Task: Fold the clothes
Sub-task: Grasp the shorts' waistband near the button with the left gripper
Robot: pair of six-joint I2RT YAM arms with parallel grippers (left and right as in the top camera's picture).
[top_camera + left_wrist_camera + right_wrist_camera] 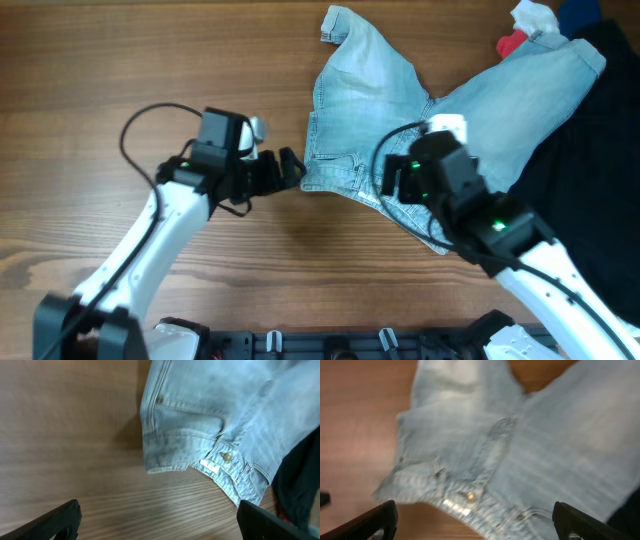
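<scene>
The clothes, a pair of light blue denim shorts (400,110), lie spread on the wooden table with both legs pointing to the far side and the waistband nearest me. My left gripper (290,168) stands open just left of the waistband's corner, over bare wood. In the left wrist view the shorts (210,420) and a brass button (227,456) lie ahead of the open left gripper (160,521). My right gripper (393,183) hovers open over the waistband. In the right wrist view the right gripper (475,522) holds nothing, with the shorts (545,435) below it.
A large black garment (600,180) lies at the right, under the shorts' right leg. Red (512,43) and white (535,15) garments sit at the far right corner. Bare wood (120,60) stretches to the left.
</scene>
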